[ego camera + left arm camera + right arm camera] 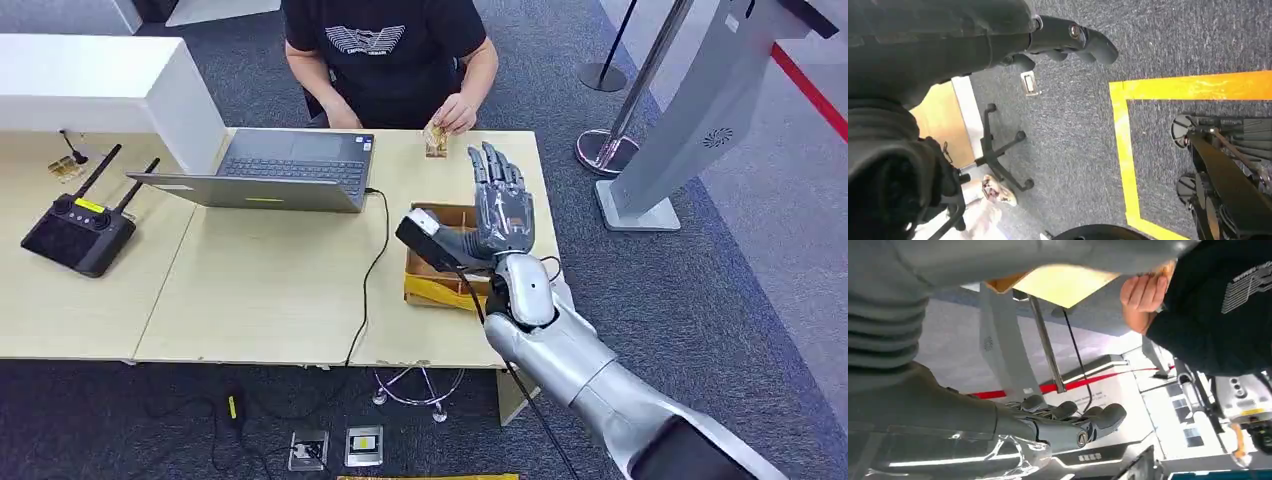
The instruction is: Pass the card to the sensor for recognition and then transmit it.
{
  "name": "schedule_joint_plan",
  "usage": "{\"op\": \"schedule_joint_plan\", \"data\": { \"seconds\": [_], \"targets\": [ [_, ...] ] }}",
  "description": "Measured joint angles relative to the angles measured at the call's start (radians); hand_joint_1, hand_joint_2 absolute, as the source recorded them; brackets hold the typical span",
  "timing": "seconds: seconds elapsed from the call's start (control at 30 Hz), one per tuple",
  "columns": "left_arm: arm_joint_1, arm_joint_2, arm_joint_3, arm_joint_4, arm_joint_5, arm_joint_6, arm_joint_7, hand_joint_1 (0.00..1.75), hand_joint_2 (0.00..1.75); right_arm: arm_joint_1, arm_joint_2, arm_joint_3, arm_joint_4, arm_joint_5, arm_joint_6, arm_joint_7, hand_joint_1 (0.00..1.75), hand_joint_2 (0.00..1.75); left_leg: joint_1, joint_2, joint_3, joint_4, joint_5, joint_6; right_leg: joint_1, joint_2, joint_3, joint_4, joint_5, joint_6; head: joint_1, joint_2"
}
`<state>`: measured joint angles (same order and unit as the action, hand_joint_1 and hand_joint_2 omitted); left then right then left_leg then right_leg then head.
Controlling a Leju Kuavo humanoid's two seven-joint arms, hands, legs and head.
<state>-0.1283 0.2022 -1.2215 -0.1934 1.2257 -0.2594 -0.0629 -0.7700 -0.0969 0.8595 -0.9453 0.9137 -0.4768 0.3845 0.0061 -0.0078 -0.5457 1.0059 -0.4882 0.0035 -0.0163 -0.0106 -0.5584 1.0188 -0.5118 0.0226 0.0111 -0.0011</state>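
Fingers of my right hand are stretched out, slightly apart, holding nothing, above the table. A person's hand pinches the card just beyond. My left hand hangs open over carpet.

Blocked, centre right: cardboard box and scanner beneath right hand.
Blocked, upper centre: laptop, person's hand.
Open: bare tabletop, lower centre.
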Motion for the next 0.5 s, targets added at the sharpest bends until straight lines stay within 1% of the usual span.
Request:
{"op": "schedule_joint_plan", "data": {
  "seconds": [0.07,0.17,0.33,0.43,0.5],
  "targets": [
    [0.002,0.0,0.0,0.0,0.003,0.0,0.0,0.0,0.0,0.0,-0.026,-0.024,0.001,-0.059,-0.025,-0.013,0.0,0.0,0.0,0.0,0.0,0.0,0.0,0.0,0.0,0.0,0.0,0.0,0.0,0.0,0.0,0.0],
    [0.004,-0.001,0.0,0.001,0.007,0.0,0.001,0.0,0.0,0.0,-0.076,-0.079,0.008,-0.149,-0.027,-0.056,0.0,0.0,-0.001,0.0,0.0,0.0,0.0,0.0,-0.001,0.0,0.001,0.0,0.0,0.0,0.0,0.0],
    [0.007,0.0,0.0,0.003,0.009,0.0,0.006,0.0,0.0,0.001,-0.161,-0.165,0.028,-0.289,-0.017,-0.071,0.0,0.0,-0.001,0.0,0.0,0.001,0.0,0.0,-0.002,0.0,0.0,-0.001,0.001,0.001,0.0,0.0],
    [0.007,0.0,0.0,0.003,0.01,0.0,0.006,0.0,0.0,0.007,-0.218,-0.212,0.042,-0.37,-0.011,-0.061,0.0,0.0,-0.001,0.0,0.0,0.001,0.0,0.0,-0.002,0.0,0.0,-0.001,0.001,0.001,0.0,0.0],
    [0.007,-0.001,0.0,0.003,0.011,0.0,0.006,0.0,0.0,0.019,-0.256,-0.24,0.049,-0.452,-0.008,-0.071,0.0,0.0,-0.001,0.0,0.0,0.001,0.0,0.0,-0.001,-0.001,0.0,-0.001,0.001,0.001,0.0,0.0]
  ]
}}
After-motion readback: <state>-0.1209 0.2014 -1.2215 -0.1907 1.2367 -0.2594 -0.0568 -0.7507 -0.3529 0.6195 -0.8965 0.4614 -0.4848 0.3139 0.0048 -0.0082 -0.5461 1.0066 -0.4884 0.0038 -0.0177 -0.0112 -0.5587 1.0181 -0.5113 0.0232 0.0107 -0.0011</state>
